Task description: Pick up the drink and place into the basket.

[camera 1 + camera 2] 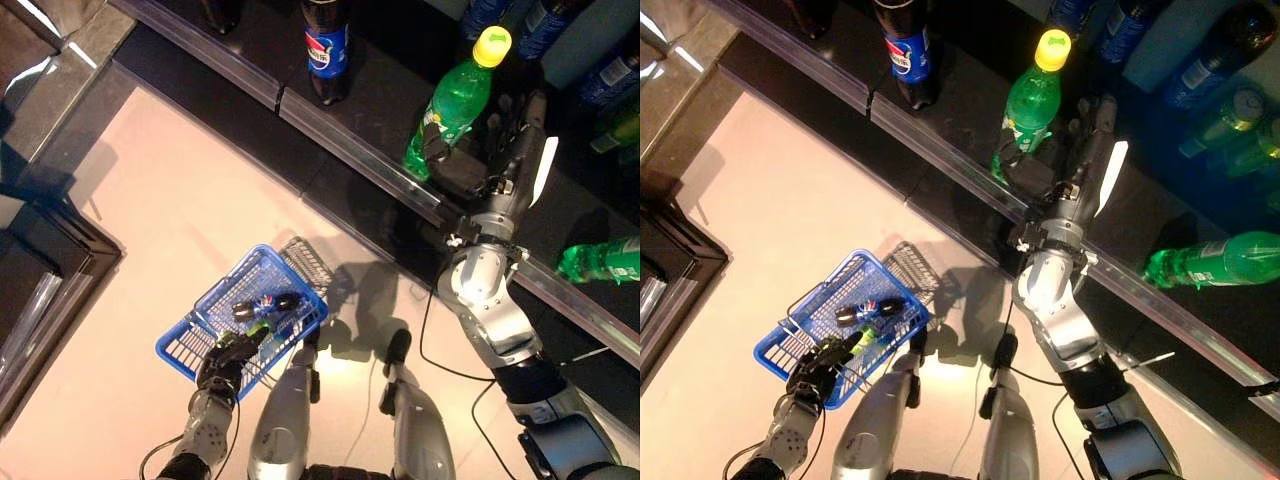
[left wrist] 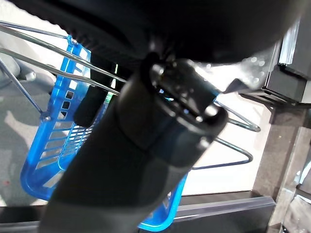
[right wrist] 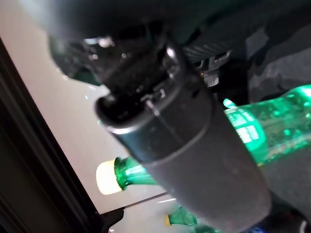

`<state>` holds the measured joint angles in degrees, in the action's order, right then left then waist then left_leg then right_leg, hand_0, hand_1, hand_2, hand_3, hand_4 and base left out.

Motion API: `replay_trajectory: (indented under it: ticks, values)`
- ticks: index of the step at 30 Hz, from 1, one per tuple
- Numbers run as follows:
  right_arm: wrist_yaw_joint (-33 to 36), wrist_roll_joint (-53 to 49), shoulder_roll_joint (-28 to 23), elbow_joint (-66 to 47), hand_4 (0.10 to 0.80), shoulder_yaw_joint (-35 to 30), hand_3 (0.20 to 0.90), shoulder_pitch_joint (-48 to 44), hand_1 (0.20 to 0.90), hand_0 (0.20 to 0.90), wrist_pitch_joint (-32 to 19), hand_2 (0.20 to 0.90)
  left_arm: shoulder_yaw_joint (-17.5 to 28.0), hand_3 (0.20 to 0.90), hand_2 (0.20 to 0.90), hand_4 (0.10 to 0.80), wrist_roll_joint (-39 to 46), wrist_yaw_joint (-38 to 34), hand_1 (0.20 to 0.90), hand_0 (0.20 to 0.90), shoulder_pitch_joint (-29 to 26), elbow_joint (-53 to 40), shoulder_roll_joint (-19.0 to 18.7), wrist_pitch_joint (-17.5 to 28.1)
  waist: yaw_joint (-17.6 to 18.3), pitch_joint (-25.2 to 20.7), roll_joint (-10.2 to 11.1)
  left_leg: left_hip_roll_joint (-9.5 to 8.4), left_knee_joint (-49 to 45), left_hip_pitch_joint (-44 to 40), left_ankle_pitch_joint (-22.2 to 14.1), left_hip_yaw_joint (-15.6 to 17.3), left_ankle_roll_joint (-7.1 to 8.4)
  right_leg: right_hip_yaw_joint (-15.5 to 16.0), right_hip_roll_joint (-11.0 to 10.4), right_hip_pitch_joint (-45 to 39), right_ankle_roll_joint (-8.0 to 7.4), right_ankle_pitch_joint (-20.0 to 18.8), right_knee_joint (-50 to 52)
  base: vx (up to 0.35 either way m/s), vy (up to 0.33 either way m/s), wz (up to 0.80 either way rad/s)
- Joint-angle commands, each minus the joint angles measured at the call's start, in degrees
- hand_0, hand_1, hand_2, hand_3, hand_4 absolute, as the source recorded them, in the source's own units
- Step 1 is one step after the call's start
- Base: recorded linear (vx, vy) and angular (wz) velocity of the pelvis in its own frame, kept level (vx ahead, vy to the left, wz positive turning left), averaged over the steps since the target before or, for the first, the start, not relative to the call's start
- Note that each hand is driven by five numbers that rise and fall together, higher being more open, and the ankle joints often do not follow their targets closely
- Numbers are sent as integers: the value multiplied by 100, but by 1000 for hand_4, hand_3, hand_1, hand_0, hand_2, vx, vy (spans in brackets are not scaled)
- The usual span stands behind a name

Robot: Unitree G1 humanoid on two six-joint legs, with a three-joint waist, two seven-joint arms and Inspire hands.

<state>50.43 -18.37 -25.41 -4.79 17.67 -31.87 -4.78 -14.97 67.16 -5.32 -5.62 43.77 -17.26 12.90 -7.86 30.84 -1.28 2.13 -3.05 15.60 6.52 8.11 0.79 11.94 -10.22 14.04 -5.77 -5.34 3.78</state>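
Note:
A green drink bottle [image 1: 455, 100] with a yellow cap stands on the dark shelf [image 1: 380, 110]. My right hand [image 1: 505, 150] is right beside it on the shelf. Its fingers are straight along the bottle's side and one dark fingertip lies on the label. In the right wrist view the thumb [image 3: 194, 145] crosses in front of the bottle [image 3: 272, 126]. My left hand [image 1: 225, 365] is shut on the wire handles [image 2: 233, 145] of the blue basket [image 1: 215, 330], which hangs low at the left. A dark bottle [image 1: 265, 305] and a green drink lie in it.
A metal rail [image 1: 330, 130] edges the shelf. A dark cola bottle [image 1: 325, 50] with a blue label stands further left on it. A green bottle [image 1: 600, 260] stands upright at the right. Blue and green bottles [image 1: 1230, 100] crowd the far right. A dark cabinet [image 1: 40, 270] stands at the left.

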Motion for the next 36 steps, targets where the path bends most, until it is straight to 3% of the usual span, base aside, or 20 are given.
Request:
replay_trajectory:
  ticks: [1, 18, 35, 36]
  values:
    - [276, 28, -361, -489, 800, -411, 900, -823, 900, 900, -239, 900, -113, 200, 300, 100, 26, 588, 300, 300, 353, -699, 321, 326, -2, -104, -146, -127, -880, 423, -558, -547, 14, 168, -263, 133, -71, 365, 716, -17, 40, 3]
    - [169, -422, -9, 440, 800, -425, 900, -1324, 900, 900, -67, 900, -165, 200, 300, 100, -50, 540, 300, 300, 245, -765, 424, 386, -157, -104, -212, -260, -1232, 1007, -691, -588, -131, 288, -270, 790, 32, 532, 1240, -1, 17, 3]
    - [257, -450, -382, 1176, 800, -664, 900, -1992, 900, 900, -27, 900, -327, 200, 300, 100, -143, 587, 300, 300, 224, -863, 336, 421, -220, -104, -293, -332, -1573, 1357, -830, -614, -221, 252, -270, 1241, 77, 662, 1711, 1, 2, 0]
    - [262, -456, -403, 1210, 676, -679, 776, -2030, 794, 794, -50, 794, -332, 200, 300, 100, -142, 586, 300, 300, 226, -875, 319, 419, -227, -104, -297, -335, -1586, 1371, -838, -616, -228, 248, -273, 1265, 75, 666, 1735, 0, 0, 0]
